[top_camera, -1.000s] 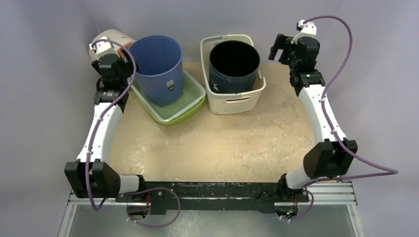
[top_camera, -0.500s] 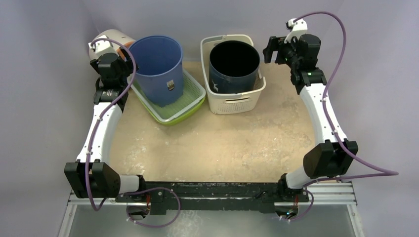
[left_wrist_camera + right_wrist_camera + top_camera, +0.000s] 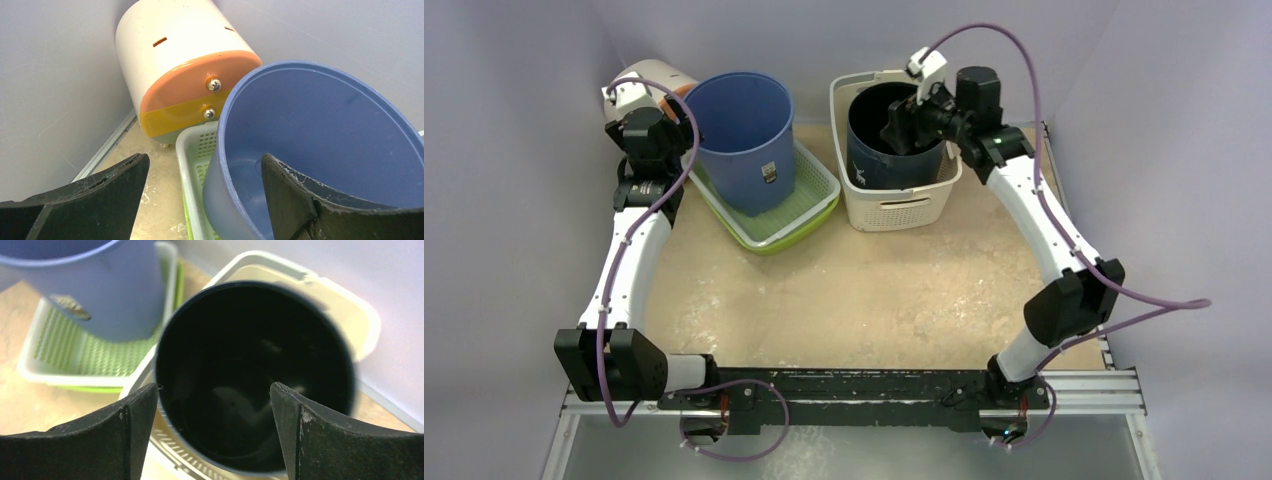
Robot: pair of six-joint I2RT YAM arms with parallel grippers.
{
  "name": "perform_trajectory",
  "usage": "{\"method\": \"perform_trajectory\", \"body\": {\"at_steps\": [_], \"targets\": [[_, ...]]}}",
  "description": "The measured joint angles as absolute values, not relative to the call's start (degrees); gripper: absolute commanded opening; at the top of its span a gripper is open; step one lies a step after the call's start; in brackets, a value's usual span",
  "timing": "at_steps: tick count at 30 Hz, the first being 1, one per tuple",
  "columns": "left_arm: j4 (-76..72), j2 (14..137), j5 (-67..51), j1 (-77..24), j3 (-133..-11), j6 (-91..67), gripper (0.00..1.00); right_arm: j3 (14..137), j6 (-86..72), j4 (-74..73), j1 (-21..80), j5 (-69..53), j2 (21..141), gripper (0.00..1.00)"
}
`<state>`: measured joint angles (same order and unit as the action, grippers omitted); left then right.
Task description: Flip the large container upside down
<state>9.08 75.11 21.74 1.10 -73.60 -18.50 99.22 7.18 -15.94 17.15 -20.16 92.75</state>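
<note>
Because the dark bucket (image 3: 260, 340) is stood mouth up just under the right claw (image 3: 212, 390), it is easily reached; the claw is spread wide, empty.

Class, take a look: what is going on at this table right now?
The right gripper hovers open over the mouth of the dark bucket, which stands upright in the cream basket. The left gripper sits open at the rim of the blue bucket in the green tray. Nothing is gripped or turned over yet.
</note>
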Motion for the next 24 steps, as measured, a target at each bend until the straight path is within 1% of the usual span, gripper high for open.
{"method": "perform_trajectory", "body": {"at_steps": [3,7,17,21,24], "targets": [[9.1,75.11,21.96,1.1,-73.6,-18.5,0.82,99.22,9.15,-18.11,19.79,-20.8,94.56,0.83],[9.1,75.11,22.35,1.08,-73.6,-18.55,0.82,99.26,10.46,-19.62,20.51,-21.23,95.31,0.79],[9.32,74.96,23.11,1.1,-72.71,-18.94,0.82,99.35,12.73,-20.99,22.2,-22.06,95.7,0.78],[9.52,74.96,23.24,1.08,-72.42,-18.94,0.82,99.29,13.52,-21.06,22.9,-21.76,97.49,0.78],[9.54,74.96,23.29,1.1,-72.42,-18.94,0.82,99.26,13.72,-21.12,23.14,-20.43,99.59,0.76]]}}
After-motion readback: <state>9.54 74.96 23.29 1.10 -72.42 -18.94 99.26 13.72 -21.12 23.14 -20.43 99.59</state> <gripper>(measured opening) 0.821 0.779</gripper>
